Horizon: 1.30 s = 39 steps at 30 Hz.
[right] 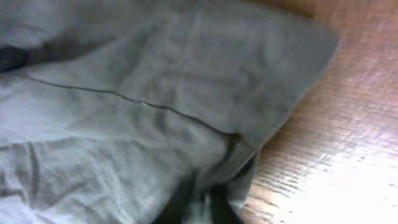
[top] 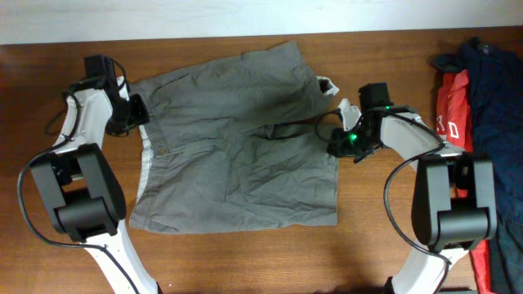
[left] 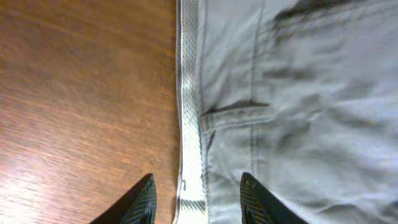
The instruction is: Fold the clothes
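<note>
**Two grippers at opposite ends of the shorts, first fold not yet made**

Two arms bracket the shorts [top: 237, 163], which lie spread nearly flat in the middle of the table [top: 392, 245]. No fold shows, so the task looks to be at its opening step of taking hold of the cloth.

The left gripper [top: 135, 114] sits at the garment's 10 o'clock corner. In its wrist view the jaws stand apart and straddle the pale-lined waistband [left: 188, 93], gripping nothing. The right gripper [top: 339, 143] is at the 3 o'clock edge, by the leg hem. Its jaws are closed, and the wrist view shows hem cloth drawn in between the fingertips, so it appears to pinch the hem.

The next move probably calls for the left jaws to move away from the waistband. One end could then be lifted and carried over the other with the cloth kept taut.

The waistband faces 9 o'clock and the leg hems face 3 o'clock. The long axis therefore runs roughly from 9 to 3, tilted slightly so the hem end rises toward 2 o'clock.

A red garment [top: 449, 114] and a navy garment [top: 490, 82] lie piled together at the table's 3 o'clock edge.
</note>
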Available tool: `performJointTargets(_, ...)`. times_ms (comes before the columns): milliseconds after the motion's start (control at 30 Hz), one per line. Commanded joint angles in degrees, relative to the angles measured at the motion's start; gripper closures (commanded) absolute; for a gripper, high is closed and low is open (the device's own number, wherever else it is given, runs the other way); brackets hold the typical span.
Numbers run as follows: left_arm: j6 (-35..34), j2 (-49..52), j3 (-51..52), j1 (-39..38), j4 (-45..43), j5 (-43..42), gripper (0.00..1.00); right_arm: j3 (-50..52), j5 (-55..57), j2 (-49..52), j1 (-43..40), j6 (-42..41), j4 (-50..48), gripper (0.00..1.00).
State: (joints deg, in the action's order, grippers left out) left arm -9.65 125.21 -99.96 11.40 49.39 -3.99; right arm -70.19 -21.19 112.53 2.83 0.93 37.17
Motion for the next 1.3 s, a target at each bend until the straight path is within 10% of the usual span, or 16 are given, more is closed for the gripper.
performJointTargets(0, 1.8, 0.7, -4.1, 0.4, 2.6, 0.3, 0.56, 0.7, 7.8, 1.0, 0.2, -0.6, 0.6, 0.96)
performJointTargets(400, 2.8, 0.6, -10.8, 0.4, 16.6, -1.4, 0.56, -8.9, 19.4, -2.2, -4.5, -1.8, 7.2, 0.88)
performJointTargets(567, 2.8, 0.3, -10.8, 0.4, 20.9, -1.3, 0.55, -9.3, 19.1, -2.2, -4.9, -3.5, 9.6, 0.04)
performJointTargets(1267, -0.5, -30.3, -2.8, 0.3, 39.2, 1.1, 0.44, -9.6, 0.6, -23.2, -10.4, -3.4, 22.5, 0.01)
